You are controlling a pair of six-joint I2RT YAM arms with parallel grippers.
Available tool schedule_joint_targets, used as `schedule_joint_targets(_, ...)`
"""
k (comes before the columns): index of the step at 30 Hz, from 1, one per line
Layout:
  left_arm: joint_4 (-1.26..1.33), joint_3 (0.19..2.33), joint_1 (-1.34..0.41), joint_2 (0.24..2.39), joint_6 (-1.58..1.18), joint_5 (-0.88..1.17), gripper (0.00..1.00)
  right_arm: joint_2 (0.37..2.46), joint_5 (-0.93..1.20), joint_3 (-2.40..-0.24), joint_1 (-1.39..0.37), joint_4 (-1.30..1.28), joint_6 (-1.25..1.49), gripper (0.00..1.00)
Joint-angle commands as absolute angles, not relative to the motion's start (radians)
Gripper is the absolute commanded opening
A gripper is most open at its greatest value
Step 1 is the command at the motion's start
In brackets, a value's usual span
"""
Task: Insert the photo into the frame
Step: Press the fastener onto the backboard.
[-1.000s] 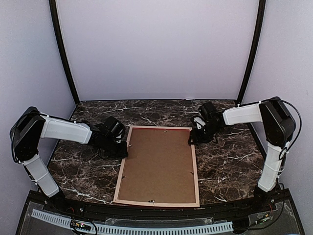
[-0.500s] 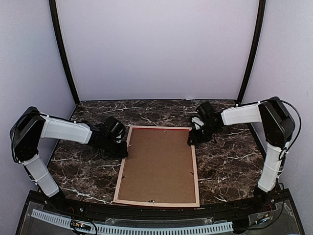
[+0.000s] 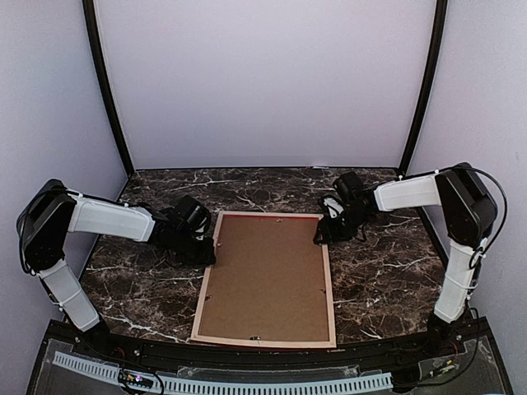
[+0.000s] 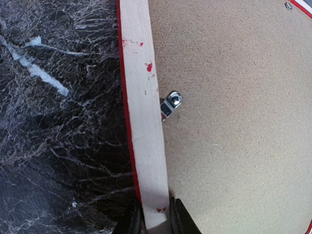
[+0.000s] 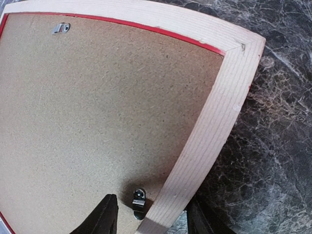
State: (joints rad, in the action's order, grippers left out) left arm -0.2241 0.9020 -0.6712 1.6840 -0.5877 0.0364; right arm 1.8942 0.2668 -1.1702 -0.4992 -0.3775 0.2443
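The frame (image 3: 264, 340) lies face down on the marble table, pale wood back up, thin red edge showing. A plain brown backing board (image 3: 268, 280) fills it. The photo is not visible in any view. My left gripper (image 3: 202, 252) is shut on the frame's left rail (image 4: 141, 97), one finger on each side of the wood (image 4: 155, 222). My right gripper (image 3: 324, 234) is open; its fingers straddle the right rail (image 5: 214, 122) and a small metal clip (image 5: 139, 202) near the far right corner (image 5: 151, 218).
Metal retaining clips sit on the board by the left rail (image 4: 170, 103) and the far rail (image 5: 61, 28). Dark marble table (image 3: 387, 271) shows on both sides of the frame. Purple walls close in the back and sides.
My right gripper has shifted slightly left and down onto the frame's right rail. The left arm and the frame have not moved.
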Motion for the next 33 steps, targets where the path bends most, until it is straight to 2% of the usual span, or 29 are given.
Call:
schedule_joint_targets(1,-0.266,0.875,-0.679,1.701,-0.576,0.046,0.22,1.882,0.276,-1.154,-0.496,-0.356,0.259,0.49)
schedule_joint_targets(22,-0.272,0.873,-0.679,1.701,-0.578,0.046,0.22,1.905,0.114,-1.162,-0.512,-0.399,0.177,0.42)
schedule_joint_targets(33,-0.269,0.869,-0.679,1.700,-0.576,0.047,0.21,1.926,0.129,-1.157,-0.511,-0.370,0.110,0.31)
